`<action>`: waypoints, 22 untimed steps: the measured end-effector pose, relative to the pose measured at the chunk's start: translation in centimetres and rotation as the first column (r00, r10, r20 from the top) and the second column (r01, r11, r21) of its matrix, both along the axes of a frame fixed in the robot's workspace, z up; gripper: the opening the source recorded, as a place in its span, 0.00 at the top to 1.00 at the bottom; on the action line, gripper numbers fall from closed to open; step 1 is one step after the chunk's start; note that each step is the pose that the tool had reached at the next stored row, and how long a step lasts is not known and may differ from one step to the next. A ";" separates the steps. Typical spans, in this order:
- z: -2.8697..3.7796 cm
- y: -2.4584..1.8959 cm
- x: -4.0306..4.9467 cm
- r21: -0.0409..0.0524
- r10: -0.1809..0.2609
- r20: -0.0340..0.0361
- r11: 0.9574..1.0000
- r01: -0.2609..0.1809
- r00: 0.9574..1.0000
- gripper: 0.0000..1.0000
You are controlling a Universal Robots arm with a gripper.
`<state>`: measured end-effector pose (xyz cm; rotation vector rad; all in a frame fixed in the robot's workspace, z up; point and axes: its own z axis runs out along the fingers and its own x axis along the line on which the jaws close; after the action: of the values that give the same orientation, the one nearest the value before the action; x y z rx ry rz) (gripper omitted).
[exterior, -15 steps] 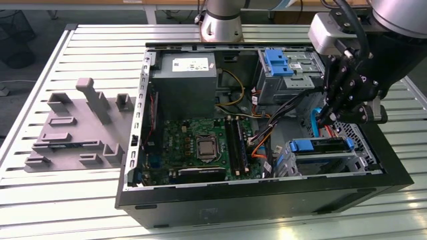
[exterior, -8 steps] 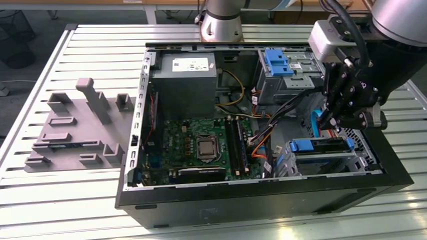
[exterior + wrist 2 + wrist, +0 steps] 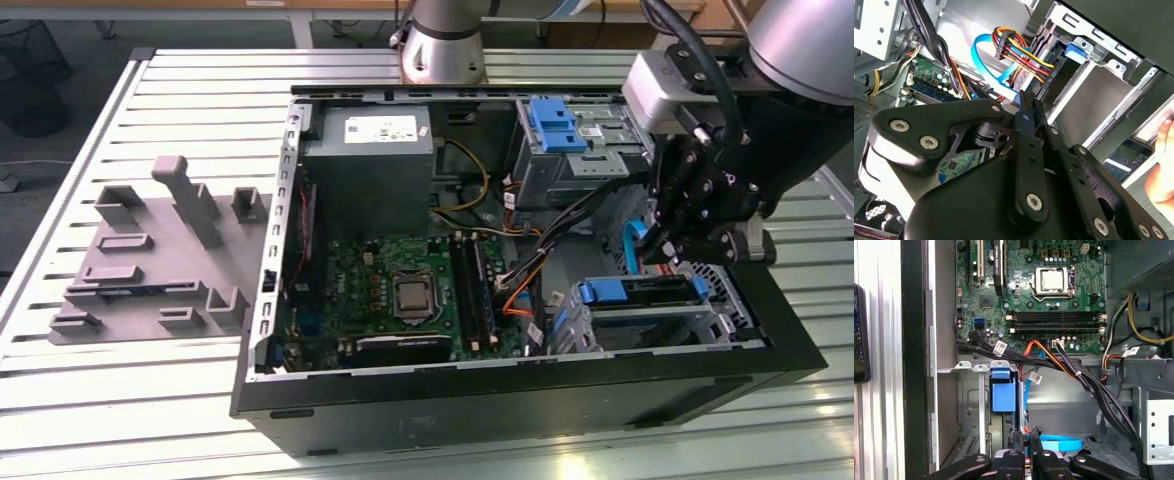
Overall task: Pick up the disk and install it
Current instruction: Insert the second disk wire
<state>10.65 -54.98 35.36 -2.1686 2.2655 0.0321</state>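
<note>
The disk (image 3: 643,291) sits in its blue carrier inside the drive cage at the front of the exterior view's right side of the open computer case (image 3: 521,400). In the first wrist view the carrier's blue tab (image 3: 1003,394) faces me. In the second wrist view the disk's grey metal side (image 3: 1089,97) lies in the cage under a blue tab. My gripper (image 3: 663,250) hangs just above that cage, and its fingers are pressed together on the end of a flat blue cable (image 3: 986,60). In both wrist views the gripper (image 3: 1025,102) (image 3: 1027,433) pinches this blue cable (image 3: 1056,443).
A second blue bracket (image 3: 554,125) sits in the rear cage. The grey power-supply box (image 3: 367,150), the motherboard (image 3: 400,290) and bundles of black and coloured wires (image 3: 1054,357) crowd the case. A grey fixture plate (image 3: 147,260) lies at the exterior view's left. A person's hand (image 3: 1161,165) is beside the case.
</note>
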 end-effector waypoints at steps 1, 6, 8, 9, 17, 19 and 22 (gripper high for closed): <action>-0.06 -0.01 0.08 -0.001 0.000 -0.004 1.000 0.000 1.000 0.84; -0.35 -0.17 0.26 -0.003 -0.002 -0.014 1.000 0.002 1.000 0.84; -0.47 -0.50 0.26 -0.002 -0.003 -0.015 1.000 0.003 1.000 0.84; -0.52 -0.63 0.27 -0.002 -0.004 -0.015 1.000 0.004 1.000 0.84; -0.68 -0.77 0.29 -0.003 -0.005 -0.017 1.000 0.005 1.000 0.84; -0.72 -0.77 0.45 -0.002 -0.005 -0.017 1.000 0.005 1.000 0.84; -0.91 -0.79 0.48 -0.002 -0.007 -0.017 1.000 0.007 1.000 0.84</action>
<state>11.13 -55.78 34.45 -2.1702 2.2825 0.0483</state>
